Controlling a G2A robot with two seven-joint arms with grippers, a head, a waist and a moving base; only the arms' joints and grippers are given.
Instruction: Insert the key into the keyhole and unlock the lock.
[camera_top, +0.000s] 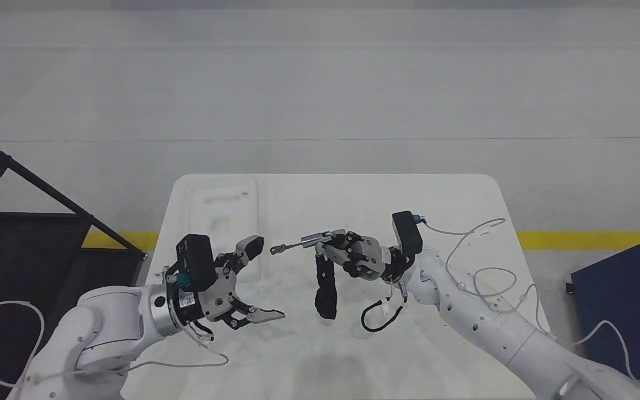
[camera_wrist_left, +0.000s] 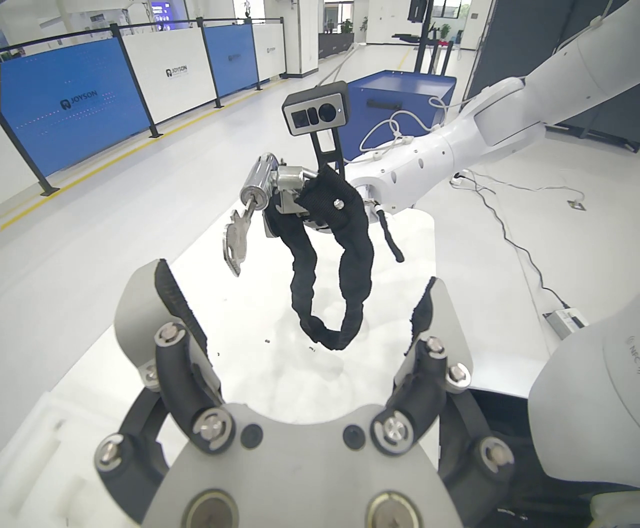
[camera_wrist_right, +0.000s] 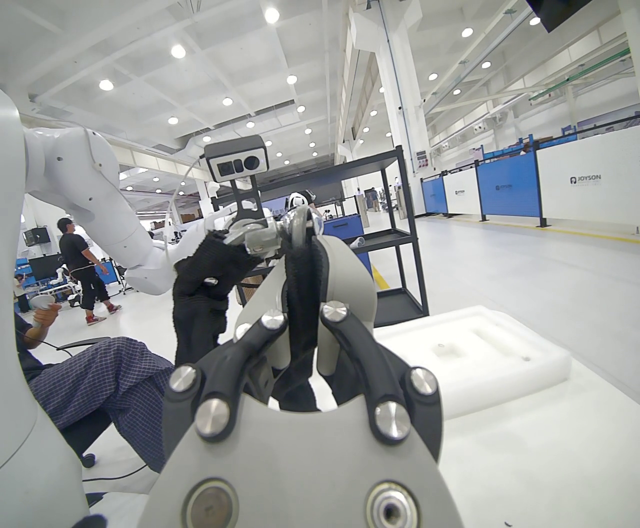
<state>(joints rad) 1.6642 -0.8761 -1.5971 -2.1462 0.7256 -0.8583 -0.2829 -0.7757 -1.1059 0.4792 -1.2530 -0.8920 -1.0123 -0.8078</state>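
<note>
The lock (camera_wrist_left: 260, 180), a chrome cylinder on a chain in a black fabric sleeve (camera_wrist_left: 356, 235), is held up in the air above the middle of the tabletop (camera_top: 450, 200). The right hand (camera_wrist_right: 302, 250) is clamped tight on it close behind the cylinder, and the sleeved loop dangles down toward the surface. From where I stand the key (camera_wrist_left: 234, 242) looks to be seated in the keyhole already. Its blade runs into the cylinder's face and the flat head sticks out and down toward the other arm, though I can't say how deep it sits. The left hand (camera_top: 258, 280) is level with it and just short of it, spread wide with nothing between its fingers and the key head clear of both pads. So I'd judge insertion done, or near enough, and the turning step is the one in hand. Next, the left hand needs to come forward until the key head sits squarely between its pads, close firmly on the flat faces, then twist about the cylinder's axis. The right hand must hold the body steady against that twist. A grip off to one edge would likely slip or lever the key out.
</note>
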